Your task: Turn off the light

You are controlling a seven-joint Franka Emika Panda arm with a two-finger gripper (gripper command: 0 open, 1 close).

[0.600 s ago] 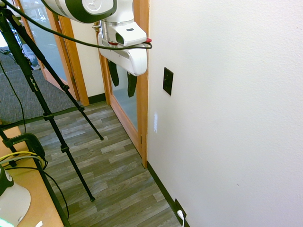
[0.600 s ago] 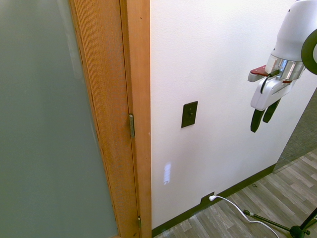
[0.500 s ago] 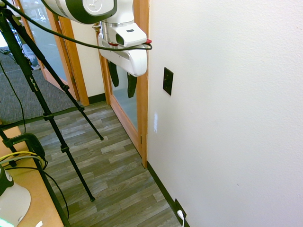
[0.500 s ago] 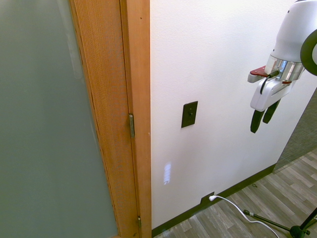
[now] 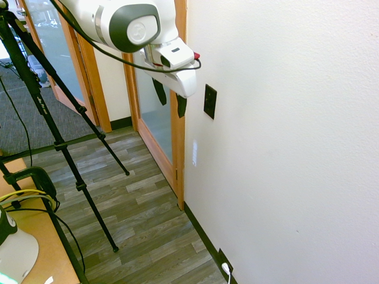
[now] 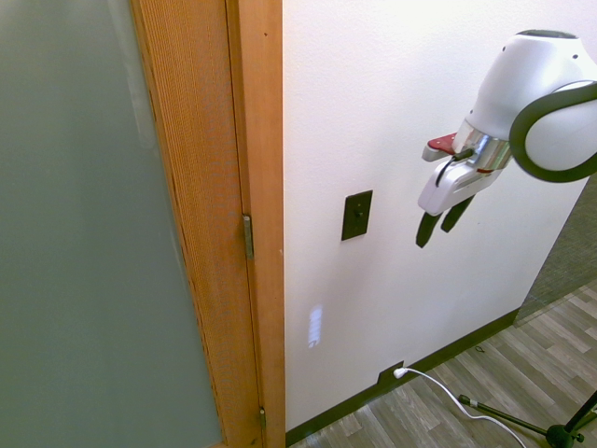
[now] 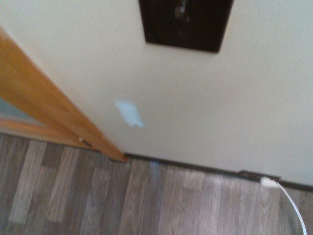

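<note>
near the switch [image 6: 356, 215], open claw [image 6: 439, 222] (wrist view shows switch)

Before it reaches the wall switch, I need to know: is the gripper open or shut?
Open: the gripper shows two dark fingers spread apart, holding nothing.

The white arm [image 5: 127, 23] reaches in from above, its tool [image 6: 440, 222] angled steeply downward, black fingers [image 6: 426, 229] parted and empty.
</note>
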